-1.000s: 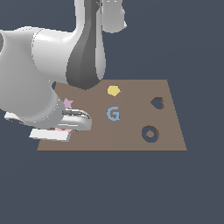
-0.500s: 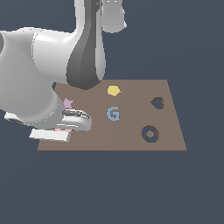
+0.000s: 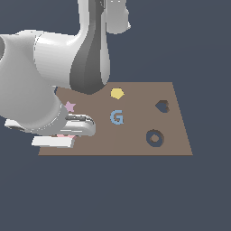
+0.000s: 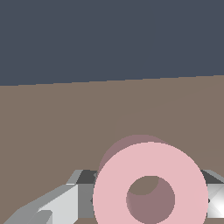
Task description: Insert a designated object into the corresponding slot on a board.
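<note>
Fingers (image 4: pixel 57 205) grip the pink ring (image 4: pixel 151 183) just above the board (image 3: pixel 135 144), at its near-left corner. Its slot (image 3: pixel 154 137) lies well apart, toward the exterior view's right.

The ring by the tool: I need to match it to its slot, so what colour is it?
Pale pink ring, clearest in the wrist view.

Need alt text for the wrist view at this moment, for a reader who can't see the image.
A pale pink ring with a round centre hole fills the lower middle of the wrist view, close to the camera, with grey gripper parts showing on either side of it. Behind it the flat brown board stretches back to a dark blue-grey background.
</note>
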`<action>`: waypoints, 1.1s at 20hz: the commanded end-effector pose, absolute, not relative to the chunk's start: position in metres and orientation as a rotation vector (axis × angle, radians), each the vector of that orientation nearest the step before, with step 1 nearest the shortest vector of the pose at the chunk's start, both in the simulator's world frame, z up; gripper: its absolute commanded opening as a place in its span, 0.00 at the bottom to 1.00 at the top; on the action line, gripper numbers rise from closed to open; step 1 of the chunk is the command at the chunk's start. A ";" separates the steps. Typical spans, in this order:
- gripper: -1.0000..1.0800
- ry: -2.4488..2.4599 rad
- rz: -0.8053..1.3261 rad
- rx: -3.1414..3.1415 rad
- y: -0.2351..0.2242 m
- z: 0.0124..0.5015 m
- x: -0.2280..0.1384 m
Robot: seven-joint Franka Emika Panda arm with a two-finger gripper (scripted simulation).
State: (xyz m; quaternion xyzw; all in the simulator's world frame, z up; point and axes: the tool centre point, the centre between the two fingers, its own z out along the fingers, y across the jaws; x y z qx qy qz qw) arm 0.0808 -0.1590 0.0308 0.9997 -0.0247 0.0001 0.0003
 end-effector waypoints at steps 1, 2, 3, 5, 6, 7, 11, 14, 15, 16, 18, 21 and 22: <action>0.00 -0.026 0.001 3.141 -0.155 0.031 0.086; 0.00 0.001 0.001 3.141 -0.153 0.031 0.088; 0.00 0.031 0.001 3.141 -0.151 0.031 0.091; 0.00 0.100 0.001 3.139 -0.146 0.032 0.097; 0.00 0.139 0.001 3.138 -0.143 0.032 0.101; 0.00 0.180 0.001 3.136 -0.139 0.032 0.104; 0.00 0.375 0.001 3.118 -0.122 0.033 0.120; 0.00 0.547 0.001 3.093 -0.106 0.034 0.132; 0.00 0.604 0.001 3.082 -0.100 0.034 0.136; 0.00 0.659 0.001 3.070 -0.094 0.034 0.139; 0.00 0.766 0.001 3.045 -0.082 0.035 0.145; 0.00 0.916 0.001 3.004 -0.065 0.035 0.151; 0.00 0.964 0.001 2.988 -0.059 0.035 0.153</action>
